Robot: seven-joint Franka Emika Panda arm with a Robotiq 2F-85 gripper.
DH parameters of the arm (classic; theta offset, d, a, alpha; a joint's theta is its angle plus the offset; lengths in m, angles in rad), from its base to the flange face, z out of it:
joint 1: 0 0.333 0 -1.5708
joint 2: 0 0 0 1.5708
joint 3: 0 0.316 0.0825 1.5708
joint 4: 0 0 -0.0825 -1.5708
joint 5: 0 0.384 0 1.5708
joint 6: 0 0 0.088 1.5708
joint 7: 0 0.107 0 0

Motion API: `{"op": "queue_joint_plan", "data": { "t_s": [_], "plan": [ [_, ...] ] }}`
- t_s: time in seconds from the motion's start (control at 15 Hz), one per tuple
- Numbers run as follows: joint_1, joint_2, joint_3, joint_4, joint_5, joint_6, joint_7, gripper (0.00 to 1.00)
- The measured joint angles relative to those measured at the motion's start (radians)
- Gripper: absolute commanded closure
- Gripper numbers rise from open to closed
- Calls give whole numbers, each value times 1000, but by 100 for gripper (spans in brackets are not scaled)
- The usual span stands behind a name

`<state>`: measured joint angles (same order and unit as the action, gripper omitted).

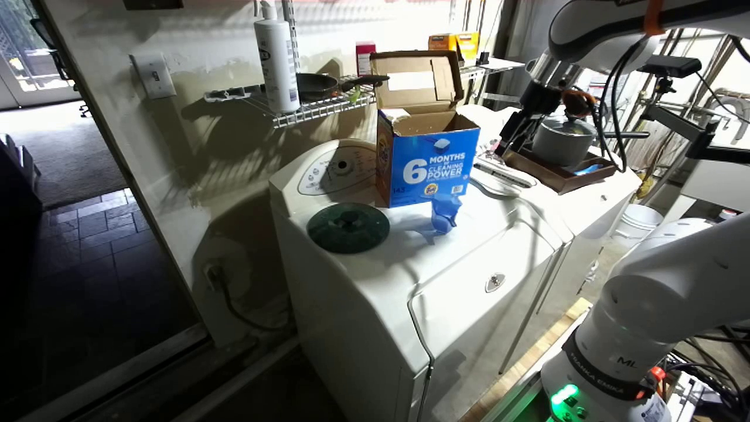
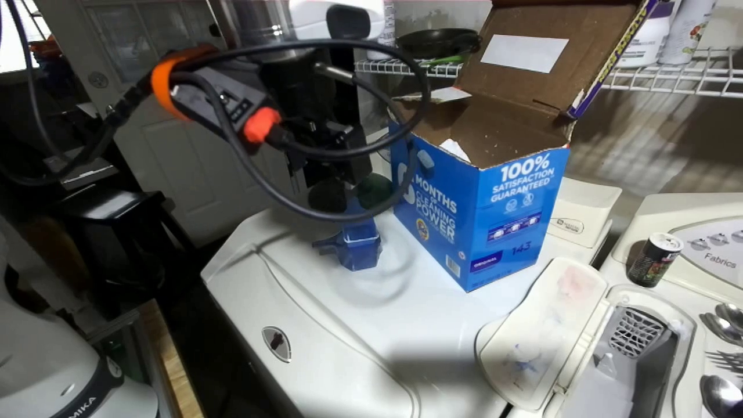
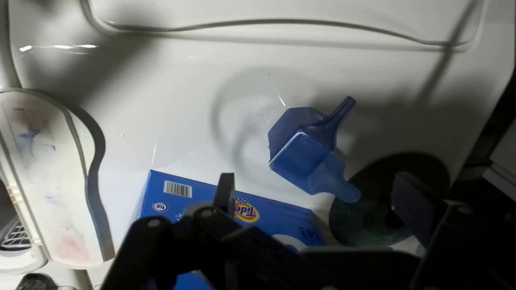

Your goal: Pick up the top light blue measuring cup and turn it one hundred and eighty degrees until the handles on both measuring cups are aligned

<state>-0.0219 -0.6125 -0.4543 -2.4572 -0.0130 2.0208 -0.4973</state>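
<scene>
Our gripper (image 3: 314, 189) hangs wide and empty above the top cup (image 3: 298, 159), whose handle (image 3: 342, 186) points to the washer edge (image 3: 481, 108) by the green disc (image 3: 367, 217).

found "6 months of cleaning power" and "143" on front of blue box (image 1: 430, 161), in an exterior view. read "100% satisfaction guaranteed", "original" and "143" on box side (image 2: 515, 217), in an exterior view. noted "tide", upside down, and "he" within round mark (image 3: 160, 206) on same box, in wrist view. found "franka emika" on black band (image 1: 603, 374), "ml" on robot arm (image 1: 662, 293) above. read "fabrics" on oval panel (image 2: 714, 251).
</scene>
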Motion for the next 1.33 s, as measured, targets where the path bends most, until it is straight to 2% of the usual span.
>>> {"op": "queue_joint_plan", "data": {
  "t_s": [0.6, 1.27, 1.33],
  "plan": [
    [-12, 287, 8, 20, 192, 168, 40, 0],
    [-58, 507, 104, 112, 337, 169, 109, 0],
    [-64, 522, 114, 119, 348, 169, 114, 6]
  ]
}}
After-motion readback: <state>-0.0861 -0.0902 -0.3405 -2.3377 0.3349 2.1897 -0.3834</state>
